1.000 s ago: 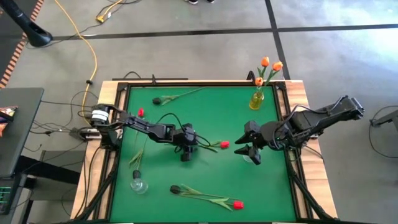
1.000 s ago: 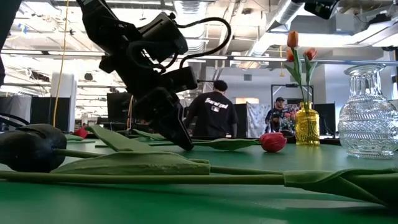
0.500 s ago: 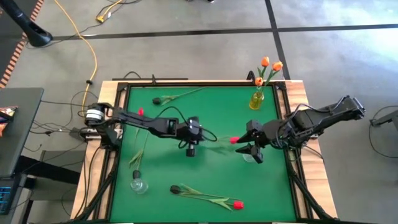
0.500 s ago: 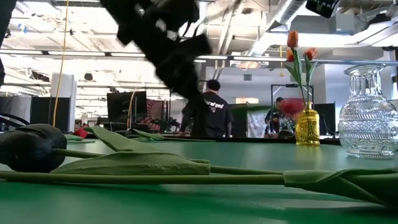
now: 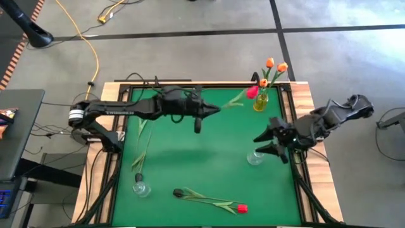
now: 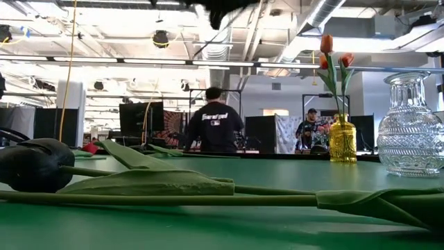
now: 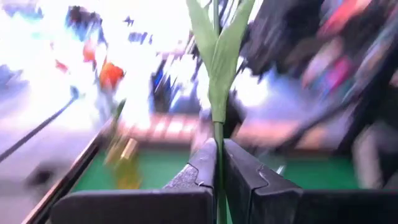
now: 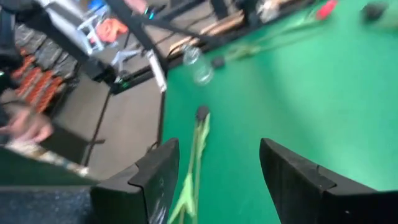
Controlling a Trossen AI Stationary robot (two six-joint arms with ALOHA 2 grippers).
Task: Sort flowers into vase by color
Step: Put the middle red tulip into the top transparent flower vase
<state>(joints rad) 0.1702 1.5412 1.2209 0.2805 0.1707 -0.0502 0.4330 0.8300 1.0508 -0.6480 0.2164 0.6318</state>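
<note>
My left gripper (image 5: 206,112) (image 7: 219,163) hangs high over the far middle of the green table, shut on a red tulip whose head (image 5: 252,92) hovers beside the yellow vase (image 5: 260,101) (image 6: 342,139). Three orange tulips (image 5: 274,65) (image 6: 326,44) stand in that vase. My right gripper (image 5: 258,145) (image 8: 217,180) is open beside a cut-glass vase (image 5: 254,158) (image 6: 413,126) near the right edge. A dark tulip (image 5: 179,192) (image 6: 33,164) and a red tulip (image 5: 242,207) lie flat near the near edge. My left gripper pinches the red tulip's thin green stem (image 7: 217,134) between its two fingers (image 7: 200,167), below the leaves (image 7: 217,56). The stem runs on forward out of the fingers, toward the table's right. The tulip is lifted clear of the table, and its head is close to the yellow vase's mouth.
A small clear bulb vase (image 5: 140,187) (image 8: 196,63) with green stems lying beside it stands near the near left corner. The table has a raised black frame (image 5: 305,95). Cables lie on the floor to the left. People stand in the room beyond the far edge (image 6: 216,125).
My left gripper has lifted the red tulip off the middle of the table. It has carried it up and toward the far right, so the head now sits by the yellow vase. My right gripper has drawn back slightly toward the right edge.
</note>
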